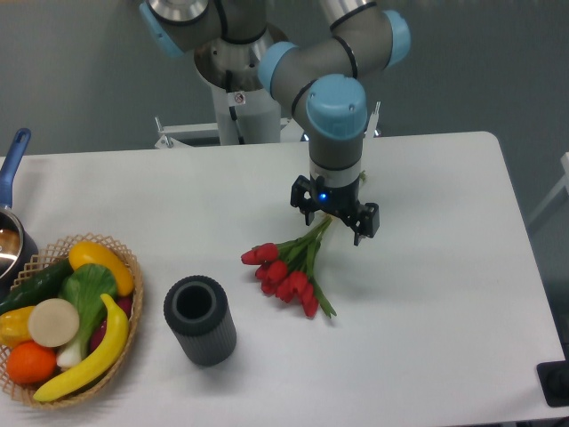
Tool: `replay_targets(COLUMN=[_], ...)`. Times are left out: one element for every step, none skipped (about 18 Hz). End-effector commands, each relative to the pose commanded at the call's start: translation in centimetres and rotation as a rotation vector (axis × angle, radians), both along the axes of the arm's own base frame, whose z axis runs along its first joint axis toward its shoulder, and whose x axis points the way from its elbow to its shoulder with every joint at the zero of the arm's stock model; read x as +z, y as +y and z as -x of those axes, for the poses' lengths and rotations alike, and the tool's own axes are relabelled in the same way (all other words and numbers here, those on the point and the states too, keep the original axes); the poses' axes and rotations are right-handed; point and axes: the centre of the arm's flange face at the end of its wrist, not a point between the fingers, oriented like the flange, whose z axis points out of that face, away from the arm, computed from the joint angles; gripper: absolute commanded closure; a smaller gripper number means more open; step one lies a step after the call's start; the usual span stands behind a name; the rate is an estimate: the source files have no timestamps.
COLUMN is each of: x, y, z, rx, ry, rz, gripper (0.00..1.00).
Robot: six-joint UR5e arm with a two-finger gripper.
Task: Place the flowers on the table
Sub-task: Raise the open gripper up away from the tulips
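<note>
The flowers [286,269], a bunch of red tulips with green stems, lie on the white table [427,294] near its middle, heads pointing front left. The stem ends reach up and right under my gripper [334,220]. The gripper hangs straight down over the stem ends, well above the tabletop. Its dark finger links stand spread to both sides of the stems, so it reads as open. The fingertips themselves are visible below the gripper body.
A dark grey cylindrical vase [199,319] stands upright front left of the flowers. A wicker basket [124,307] of fruit and vegetables sits at the front left corner. A pot with a blue handle [12,160] is at the left edge.
</note>
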Motion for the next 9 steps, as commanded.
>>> replay_targets(x=[1.9,2.9,3.6,4.3,4.9,6.0,7.1,8.9,10.2], y=[-0.1,-0.4,-0.8,-1.0,-1.0,-1.2,-1.7,-2.3,-3.1], z=[0.2,0.4,0.7,0.8,0.6,0.7,1.1,1.4,1.8], rx=[0.000,0.005,-0.004,-0.028,-0.058,-0.072,-0.072,-0.072,-0.091], ry=[0.034,0.046,0.039,0.015,-0.015,-0.029,-0.045,-0.062,-0.099], rz=[0.004,0.023,0.052,0.091,0.119,0.133,0.144,0.157,0.182], gripper=[0.00,0.00,0.00,0.00,0.00,0.00,0.00,0.00,0.00])
